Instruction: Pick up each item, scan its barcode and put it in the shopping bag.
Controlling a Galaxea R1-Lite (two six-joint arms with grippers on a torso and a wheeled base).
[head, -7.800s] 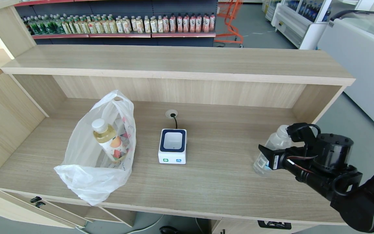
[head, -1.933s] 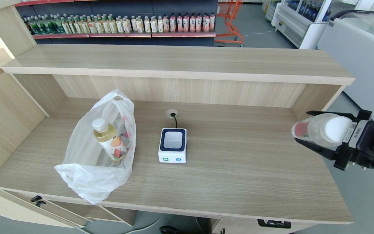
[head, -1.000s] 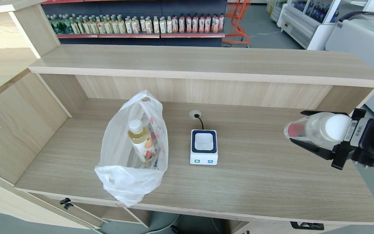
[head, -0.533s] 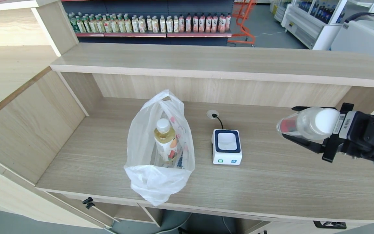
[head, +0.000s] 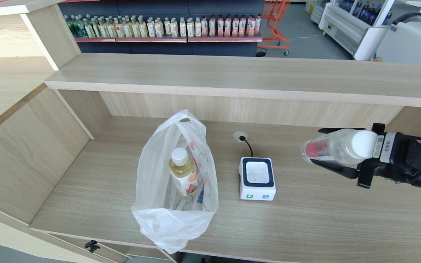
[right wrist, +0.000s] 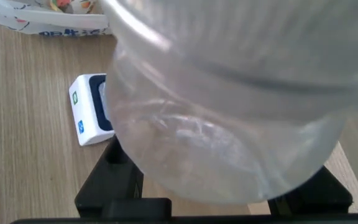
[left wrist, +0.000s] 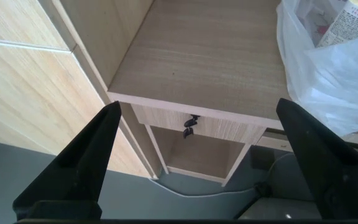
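From my station I saw the right hand clamped around a clear water bottle, holding it on its side in the air above the right part of the table. Its white cap pointed back toward the wrist and its red-labelled end toward the middle of the table. The scanner sat on the table to the left of the bottle and lower, well apart from it, its window facing up. Just left of the scanner stood the white shopping bag, mouth open, with a tea bottle upright inside. The left hand hung with its fingers spread wide and nothing between them, off the table's front edge near the bag and above a drawer handle.
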